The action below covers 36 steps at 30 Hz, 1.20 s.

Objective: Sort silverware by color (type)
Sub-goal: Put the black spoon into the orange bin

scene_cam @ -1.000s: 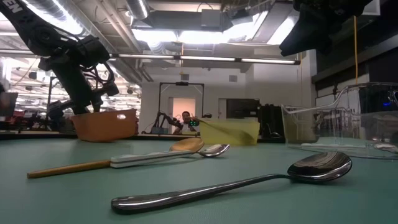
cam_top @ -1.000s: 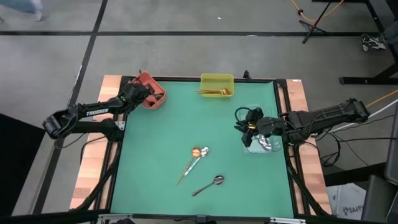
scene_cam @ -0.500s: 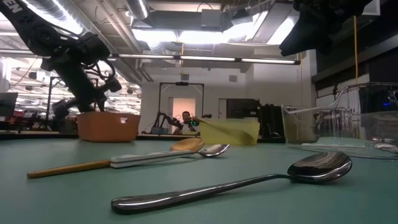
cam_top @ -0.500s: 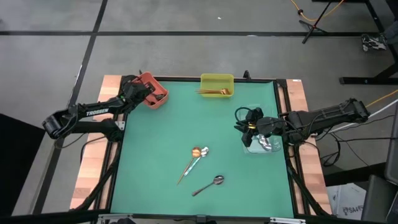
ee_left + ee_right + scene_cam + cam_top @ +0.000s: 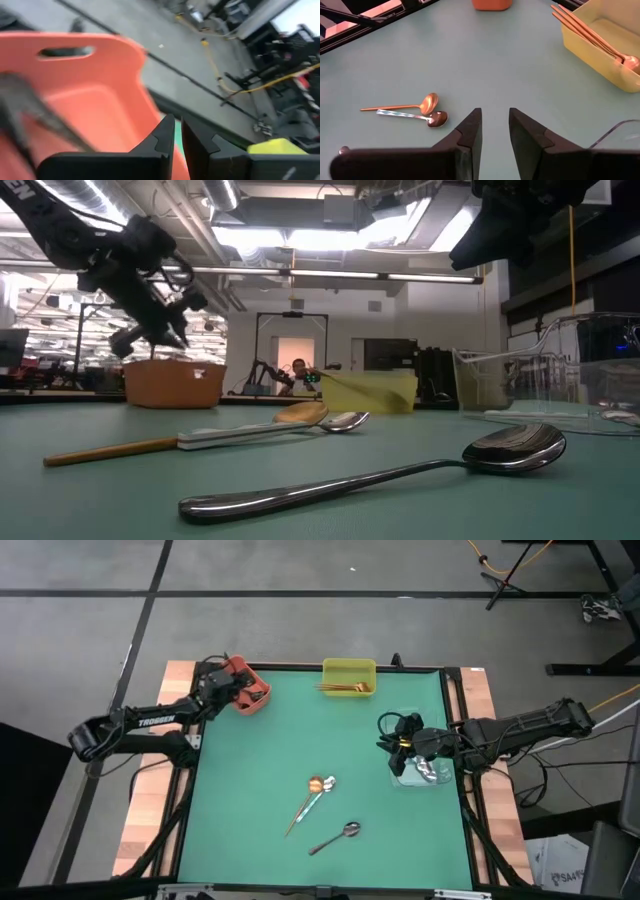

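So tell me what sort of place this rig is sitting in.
Probably a robotics lab or workshop, not a home. The low view shows exposed ceiling ducts and strip lights over an open hall, the high view shows bare concrete floor with cables and stands around the green table.

We see a grey concrete floor crossed by dark lines, and long ceiling lights glowing above a distant doorway.
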Motion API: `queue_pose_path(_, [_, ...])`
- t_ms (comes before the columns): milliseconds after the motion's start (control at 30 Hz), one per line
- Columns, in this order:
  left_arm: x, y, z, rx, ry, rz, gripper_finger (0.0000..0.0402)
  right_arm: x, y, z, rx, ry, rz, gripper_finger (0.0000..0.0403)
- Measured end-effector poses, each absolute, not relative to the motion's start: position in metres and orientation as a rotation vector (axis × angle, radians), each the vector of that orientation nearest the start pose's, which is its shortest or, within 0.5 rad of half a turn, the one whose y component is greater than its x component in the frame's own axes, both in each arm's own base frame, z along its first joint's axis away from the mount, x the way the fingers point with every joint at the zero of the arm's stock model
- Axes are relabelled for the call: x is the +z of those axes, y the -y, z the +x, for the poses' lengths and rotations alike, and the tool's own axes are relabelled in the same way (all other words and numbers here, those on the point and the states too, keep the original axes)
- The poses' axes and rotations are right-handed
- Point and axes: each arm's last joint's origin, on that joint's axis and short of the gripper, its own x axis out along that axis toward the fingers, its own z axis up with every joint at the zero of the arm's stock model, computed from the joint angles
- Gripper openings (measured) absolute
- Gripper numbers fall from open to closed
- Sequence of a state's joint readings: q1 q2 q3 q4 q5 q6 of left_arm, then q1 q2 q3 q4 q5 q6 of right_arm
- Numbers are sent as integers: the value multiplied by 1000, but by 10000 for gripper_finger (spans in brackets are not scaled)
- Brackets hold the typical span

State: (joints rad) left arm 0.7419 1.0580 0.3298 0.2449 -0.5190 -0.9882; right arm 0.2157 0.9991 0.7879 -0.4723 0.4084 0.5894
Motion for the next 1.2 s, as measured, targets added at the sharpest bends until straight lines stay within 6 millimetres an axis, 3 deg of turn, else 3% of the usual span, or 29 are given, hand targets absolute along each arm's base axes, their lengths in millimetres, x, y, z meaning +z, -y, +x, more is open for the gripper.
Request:
queue_pose_path(333, [187,-133,153,1185,107,-678,13,273,-32,200,-369,-570,364,88])
queue_pose_path(633, [187,-93,182,832,-100,-497,13,276,-34,203,-322,-546,393,88])
queue_pose_path(867, [188,-56,196,634,-172,-390,13,274,-41,222,-190,-512,455,88])
queue_pose_path(1200, [188,-13,204,411,-219,-299,13,246,-59,261,41,-588,518,88])
